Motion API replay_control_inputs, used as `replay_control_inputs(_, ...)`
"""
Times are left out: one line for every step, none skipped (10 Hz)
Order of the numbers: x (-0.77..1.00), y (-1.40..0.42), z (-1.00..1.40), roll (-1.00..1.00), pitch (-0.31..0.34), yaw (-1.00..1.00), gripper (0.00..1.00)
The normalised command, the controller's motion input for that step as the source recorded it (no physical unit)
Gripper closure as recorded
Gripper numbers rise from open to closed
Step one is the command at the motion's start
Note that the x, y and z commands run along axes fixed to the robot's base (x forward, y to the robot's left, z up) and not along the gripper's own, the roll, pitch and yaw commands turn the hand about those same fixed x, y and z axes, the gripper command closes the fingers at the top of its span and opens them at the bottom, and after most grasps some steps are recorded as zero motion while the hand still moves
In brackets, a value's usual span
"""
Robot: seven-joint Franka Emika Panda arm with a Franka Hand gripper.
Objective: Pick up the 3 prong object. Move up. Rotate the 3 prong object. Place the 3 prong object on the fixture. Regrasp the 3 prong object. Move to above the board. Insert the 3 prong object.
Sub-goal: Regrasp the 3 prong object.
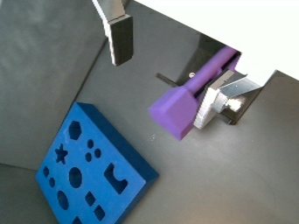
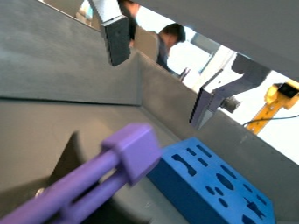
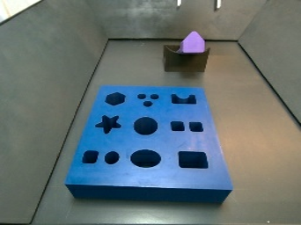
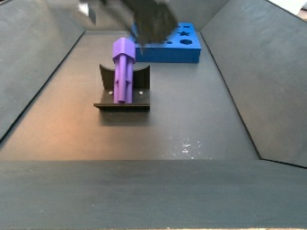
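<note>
**A:** While the 3 prong object rests across the fixture, nothing is gripping it. In a side view the light purple peg leans up out of the dark bracket, blocky head high and prongs running down toward the base plate.

**B:** And that looks deliberate to me. Parked on the fixture, the peg is propped at a slant, so the fingers can take a fresh hold at a new angle. I'd call this the pause between placing and regrasping.

**A:** Where's the gripper right now?

**B:** Up above the peg and clear of it. In one wrist view the two silver plates stand well apart, one finger on one side, the other finger just beside the purple head, and neither seems to touch it. Nothing is clamped between them.

**A:** In a side view the arm is only a blur at the far end, in front of the blue board, so it may be in motion, though I can't tell which way.

**B:** Agreed. The wrist appears to look down along the peg's length.

**A:** And the board?

**B:** The blue slab lies flat on the floor, well apart from the fixture, which sits at the other end of the bin. Its star, hexagon and round cut-outs are all unfilled.

**A:** So regrasp next, in my judgement, with the jaws needing to close squarely on the peg.
</note>
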Motion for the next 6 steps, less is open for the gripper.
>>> replay_control_inputs(-0.08, -1.00, 0.85, 1.00, 0.042, 0.02, 0.00)
replay_control_inputs(-0.07, -0.84, 0.65, 1.00, 0.038, 0.02, 0.00)
replay_control_inputs(-0.04, -0.58, 0.34, 1.00, 0.037, 0.02, 0.00)
replay_control_inputs(-0.03, -0.45, 0.18, 1.00, 0.037, 0.02, 0.00)
replay_control_inputs(0.00, -0.11, 0.04, 1.00, 0.036, 0.02, 0.00)
replay_control_inputs(-0.01, -0.02, 0.03, 1.00, 0.037, 0.02, 0.00)
